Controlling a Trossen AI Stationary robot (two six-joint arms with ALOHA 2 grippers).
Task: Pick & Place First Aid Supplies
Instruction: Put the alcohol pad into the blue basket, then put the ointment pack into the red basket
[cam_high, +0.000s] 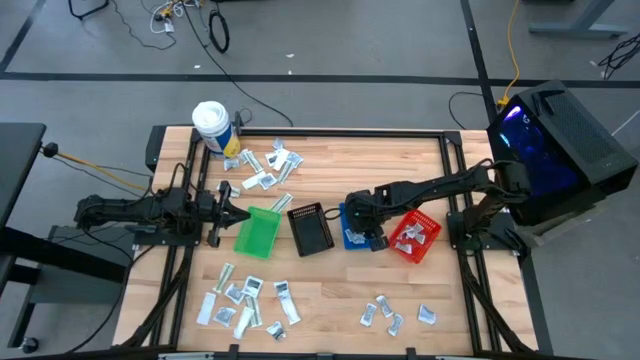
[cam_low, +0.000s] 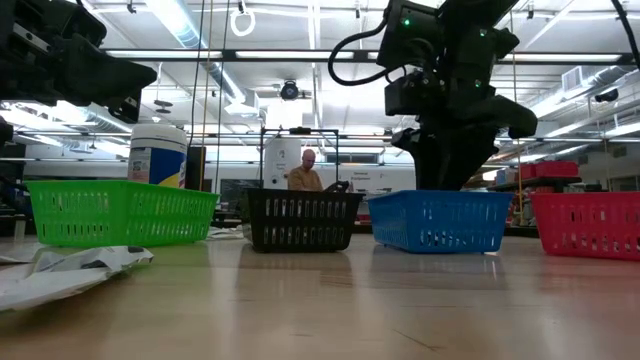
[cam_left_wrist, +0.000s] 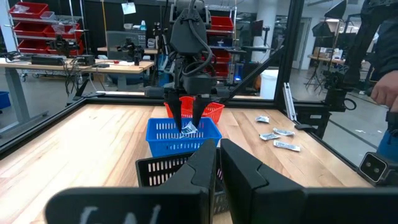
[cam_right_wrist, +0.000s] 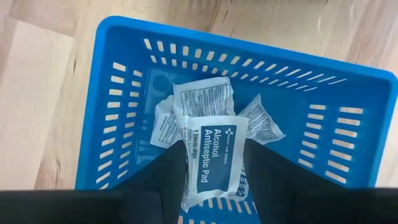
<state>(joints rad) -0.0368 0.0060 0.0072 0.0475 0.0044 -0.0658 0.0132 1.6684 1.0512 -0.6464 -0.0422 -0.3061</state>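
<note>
While gripping nothing, right claw (cam_right_wrist: 214, 177) downward.

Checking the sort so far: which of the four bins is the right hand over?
The blue bin. The right hand hangs over it holding nothing; the green, black and red bins have no hand above them.

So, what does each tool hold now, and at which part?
Right tool: part open, holding nothing, above the blue bin. Left tool: shut, holding nothing.

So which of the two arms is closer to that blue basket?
The right. The right gripper hangs directly over the blue bin, holding nothing. The left gripper waits beyond the green bin and black bin.
</note>
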